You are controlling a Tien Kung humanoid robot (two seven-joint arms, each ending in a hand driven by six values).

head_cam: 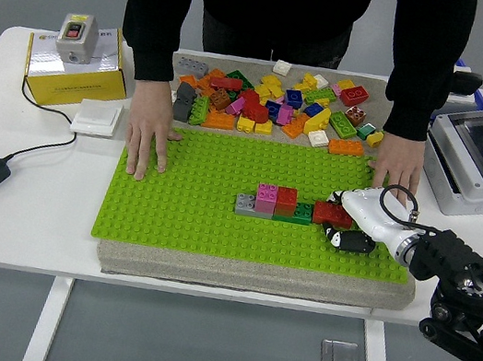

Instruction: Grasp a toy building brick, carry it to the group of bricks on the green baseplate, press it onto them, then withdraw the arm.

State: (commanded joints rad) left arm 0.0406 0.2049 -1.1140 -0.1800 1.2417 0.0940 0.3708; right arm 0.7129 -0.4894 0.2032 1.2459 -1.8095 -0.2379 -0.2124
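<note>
One green baseplate (189, 213) carries a single row of bricks (273, 201): one grey, one pink, one red over green, and one red brick (333, 214) at its right end. The right hand (356, 221) curls its fingers around that red brick, which touches the row. Two hands of a person, one (147, 136) and the other (397, 168), lie flat on the baseplate's far corners. One loose pile (274, 102) lies beyond.

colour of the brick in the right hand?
Red, at the row's right end, in the right hand; head view.

Red brick (333, 214) against brick row (275, 201) on green baseplate (190, 209)
</note>
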